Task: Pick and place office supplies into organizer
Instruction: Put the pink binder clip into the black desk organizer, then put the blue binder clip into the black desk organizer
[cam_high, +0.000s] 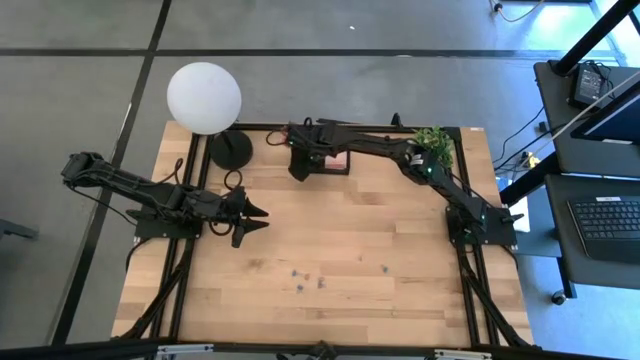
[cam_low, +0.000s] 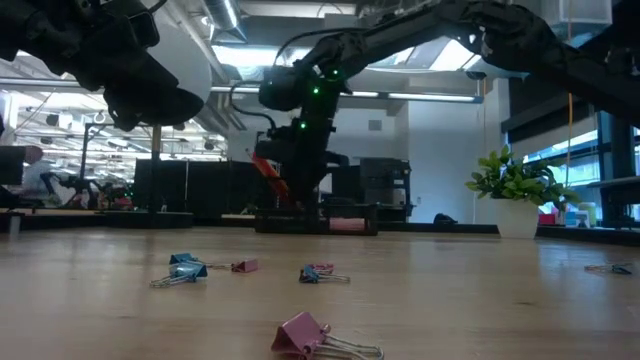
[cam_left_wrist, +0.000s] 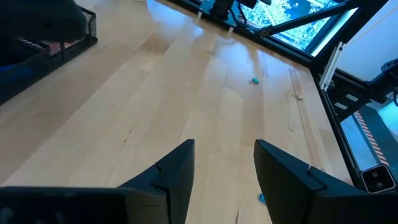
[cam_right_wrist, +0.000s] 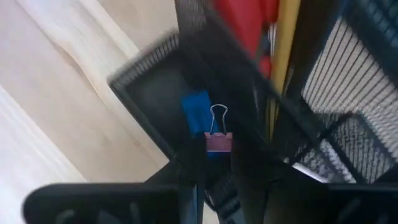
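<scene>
Black mesh walls of the organizer (cam_right_wrist: 348, 81) fill the right wrist view, and the right claw (cam_right_wrist: 214, 177) hangs just above one of its compartments at the far side of the counter (cam_high: 330, 230). Its two fingers stand only a little apart, and a small pink binder clip (cam_right_wrist: 218, 142) sits between their tips, its wire loop pointing away from the claw. I cannot tell if the fingers press it firmly. Just beyond the clip a small blue block (cam_right_wrist: 196, 112) lies on the compartment floor. In the next compartment the red handles of the scissors (cam_right_wrist: 247, 22) and a yellow pencil (cam_right_wrist: 285, 43) are standing.

Over the left part of the counter, the left claw (cam_left_wrist: 224, 168) waits with its fingers partly apart and nothing between them.

Several more binder clips lie loose on the near part of the counter: a pink one (cam_low: 305, 335) closest to the low camera, a blue one (cam_low: 183, 270) further back, and others beside it.
</scene>
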